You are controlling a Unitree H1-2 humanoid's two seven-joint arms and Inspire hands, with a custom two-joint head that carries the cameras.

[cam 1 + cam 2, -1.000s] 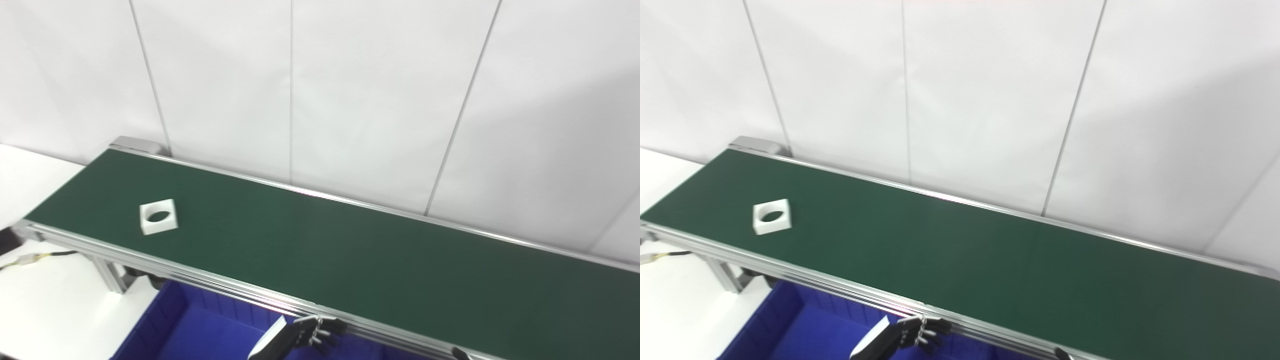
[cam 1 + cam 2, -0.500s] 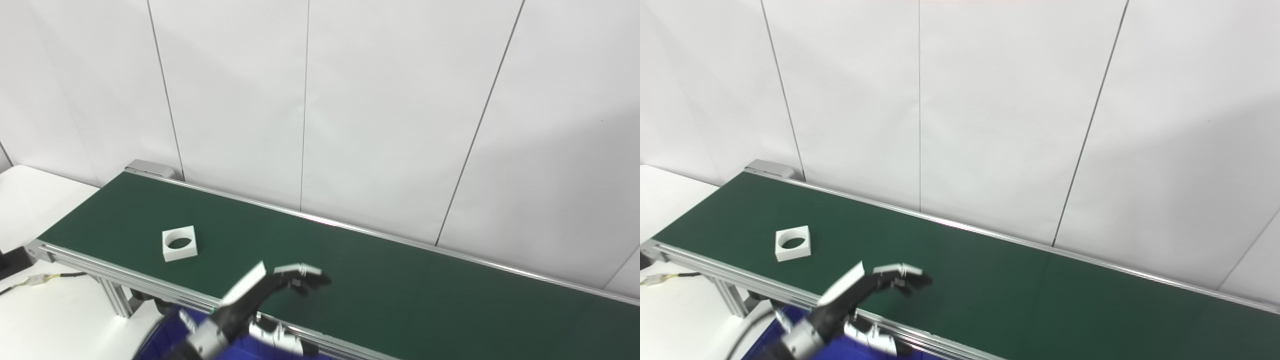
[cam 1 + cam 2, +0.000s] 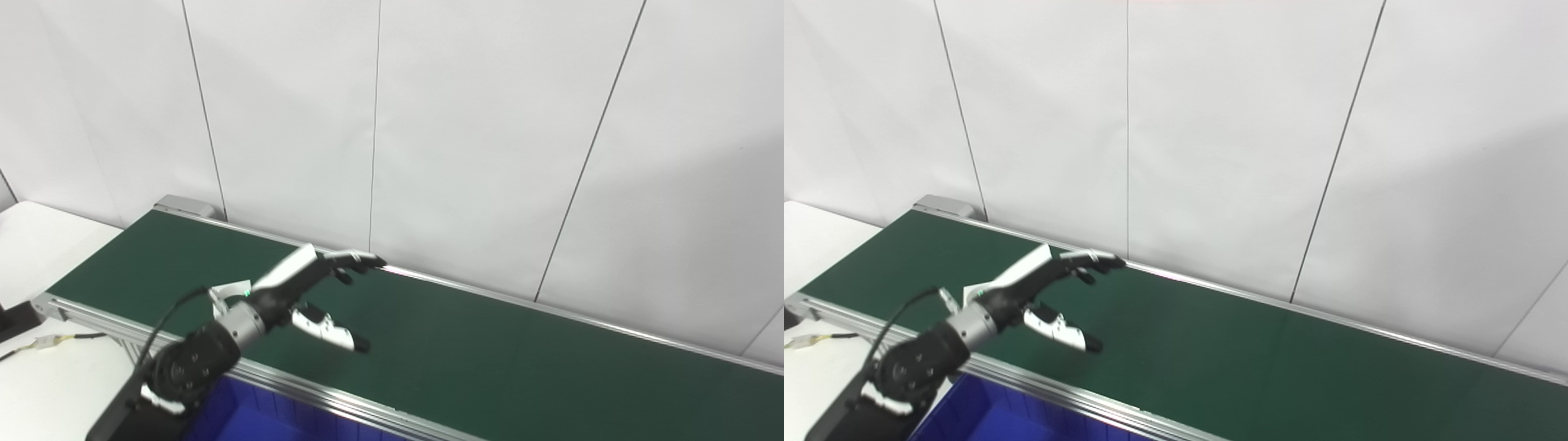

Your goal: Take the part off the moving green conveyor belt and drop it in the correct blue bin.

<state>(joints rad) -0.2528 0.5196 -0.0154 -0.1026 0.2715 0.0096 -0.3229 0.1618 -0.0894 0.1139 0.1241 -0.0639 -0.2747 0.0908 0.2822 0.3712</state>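
Reaching in from the lower-left corner on a black arm and stretching out over the green conveyor belt (image 3: 490,349) with the left hand (image 3: 291,285). Holds nothing. Keeps the fingers (image 3: 349,259) extended and close side by side, pointing right and toward the far edge of the belt, with the thumb (image 3: 327,332) swung well apart below them and aimed right along the belt, leaving a wide gap between thumb and fingers. Appears to hover above the belt surface rather than rest on it, though cannot tell for certain whether the thumb tip touches the green.

Shows only a sliver of the white part (image 3: 972,290), lying on the belt toward its left end, just behind the silver wrist (image 3: 236,321) and mostly hidden by it; cannot tell its full shape from either view. Sits left of the open palm, apart from the fingertips, not between thumb and fingers.

Shows nothing of the right hand in either view.

Runs the belt diagonally from upper left to lower right, edged by an aluminium frame (image 3: 306,383) on the near side. Shows a blue bin (image 3: 968,410) below that near edge at the bottom left, partly cut off by the picture's border and partly covered by the arm. Includes a white table (image 3: 37,245) at the far left with a cable (image 3: 55,339) lying on it, and a white panelled wall (image 3: 490,122) behind the belt.
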